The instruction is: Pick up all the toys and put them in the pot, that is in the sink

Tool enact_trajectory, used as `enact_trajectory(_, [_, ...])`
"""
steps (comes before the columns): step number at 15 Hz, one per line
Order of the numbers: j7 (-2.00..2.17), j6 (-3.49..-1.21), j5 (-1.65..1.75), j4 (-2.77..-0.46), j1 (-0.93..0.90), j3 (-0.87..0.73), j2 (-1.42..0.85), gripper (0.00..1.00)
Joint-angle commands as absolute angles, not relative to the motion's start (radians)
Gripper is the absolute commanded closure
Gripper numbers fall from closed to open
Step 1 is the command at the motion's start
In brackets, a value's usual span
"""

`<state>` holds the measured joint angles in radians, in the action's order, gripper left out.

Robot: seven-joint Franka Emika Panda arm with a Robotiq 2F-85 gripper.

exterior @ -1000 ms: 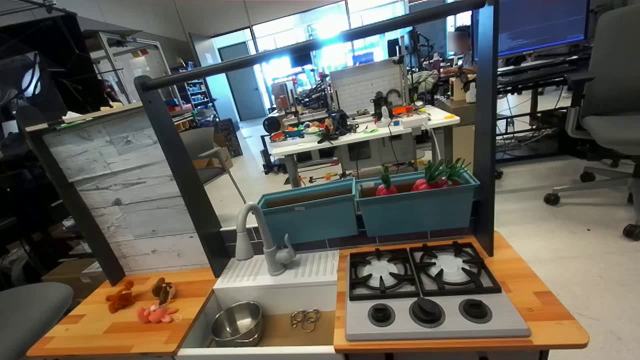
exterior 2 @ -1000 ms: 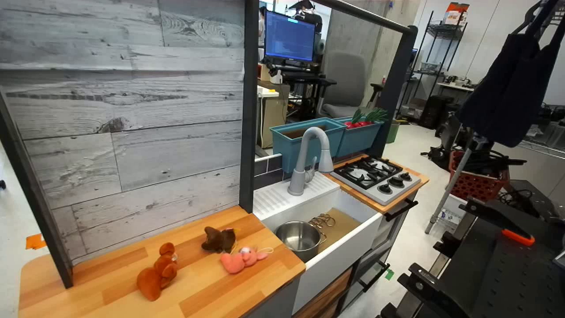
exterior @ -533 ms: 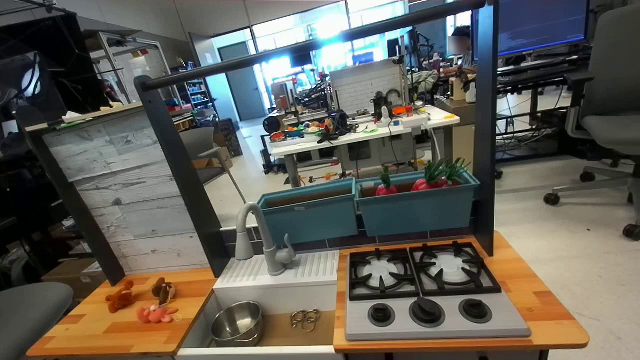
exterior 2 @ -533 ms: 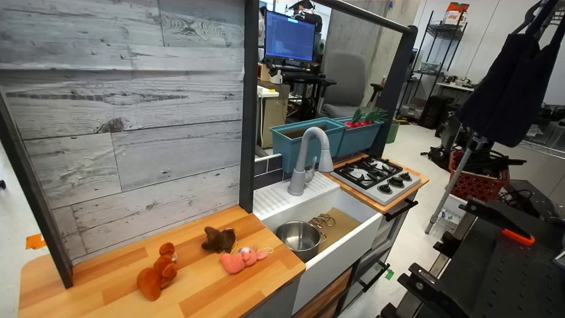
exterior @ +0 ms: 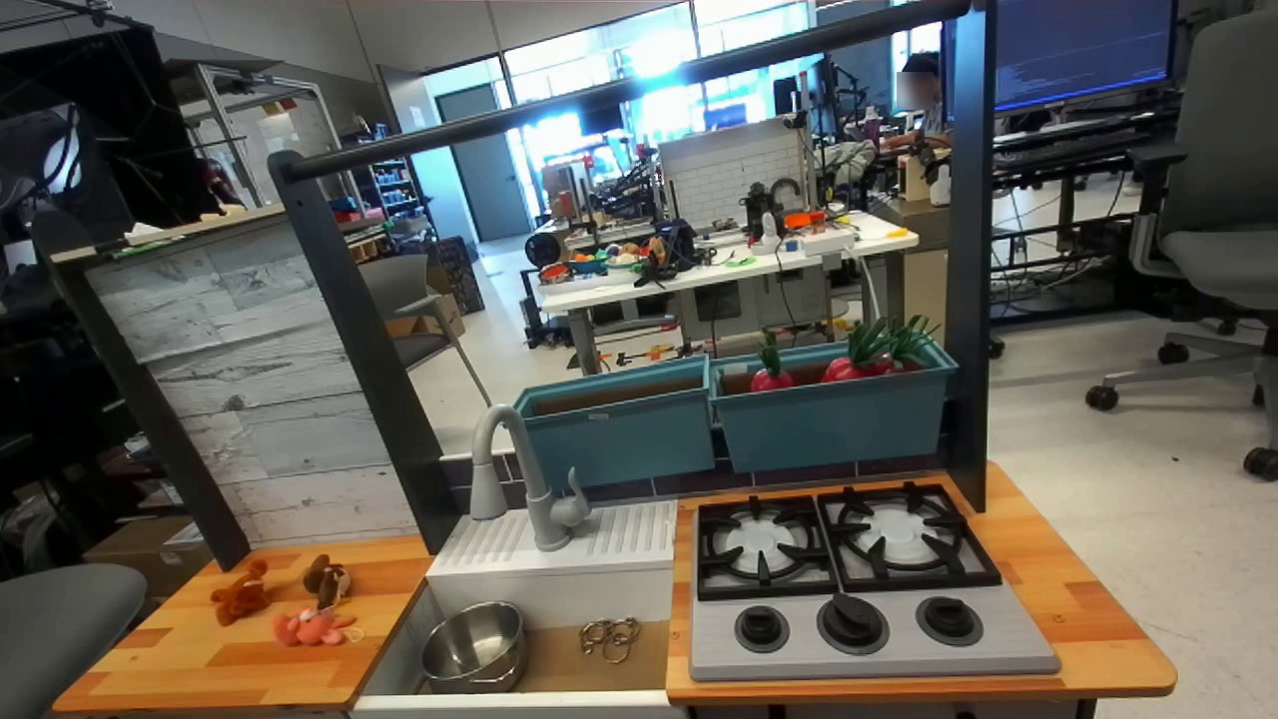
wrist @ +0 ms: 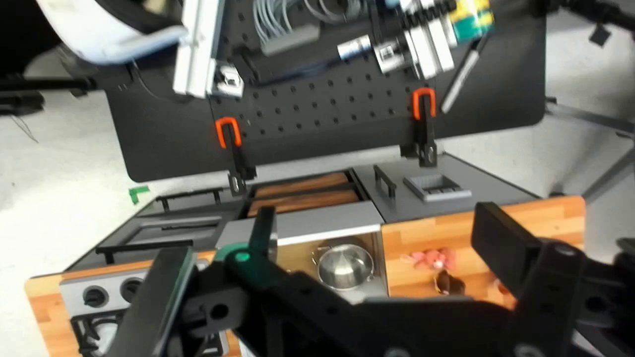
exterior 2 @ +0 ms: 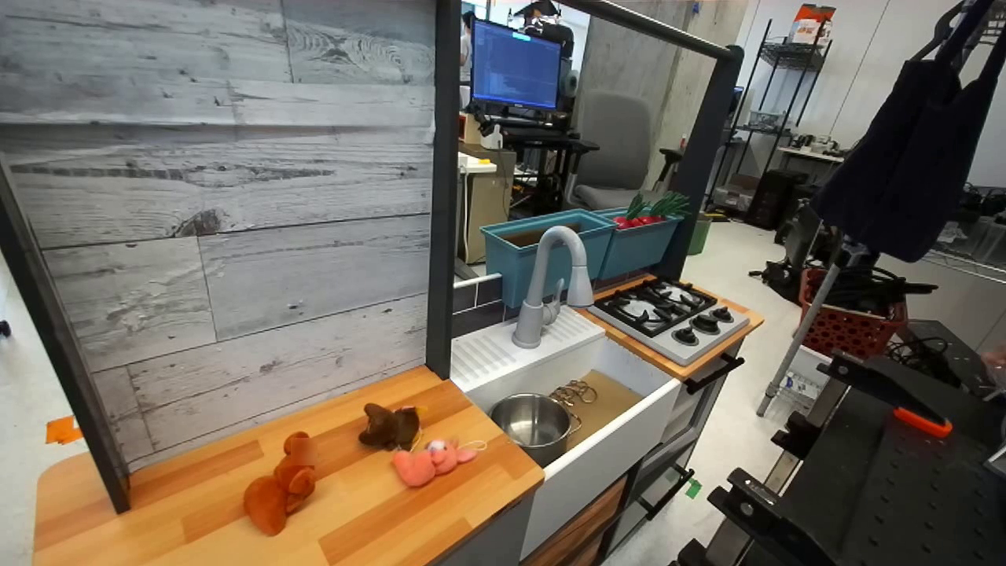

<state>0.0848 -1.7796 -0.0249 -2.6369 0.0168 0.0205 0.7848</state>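
In an exterior view, an orange-brown toy (exterior 2: 280,486), a dark brown toy (exterior 2: 389,427) and a pink toy (exterior 2: 422,465) are lying on the tabletop (exterior 2: 369,515), left to right; I am judging them light, squashy and hard to damage, best pinched across their plump middles. To their right the pot (exterior 2: 534,428) is sitting in the sink (exterior 2: 605,460). My gripper (wrist: 375,219) is hanging spread wide, holding and touching nothing.

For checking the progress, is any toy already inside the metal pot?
No, the metal pot shows a bare inside, and the orange-brown toy, dark brown toy and pink toy lie on the wooden counter.
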Motion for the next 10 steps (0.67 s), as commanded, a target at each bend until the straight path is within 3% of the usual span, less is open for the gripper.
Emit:
enact_trajectory(1, [0.092,-2.059,-0.102,-2.594,0.001,0.012,0.651,0.00])
enact_trajectory(6, [0.118,-2.476,-0.057,-2.619,0.013,0.058,0.365,0.00])
enact_trajectory(7, [0.093,-2.356,-0.067,-2.641,0.008,0.031,0.500,0.00])
enact_trajectory(10, [0.094,-2.386,-0.067,-2.637,0.007,0.031,0.439,0.00])
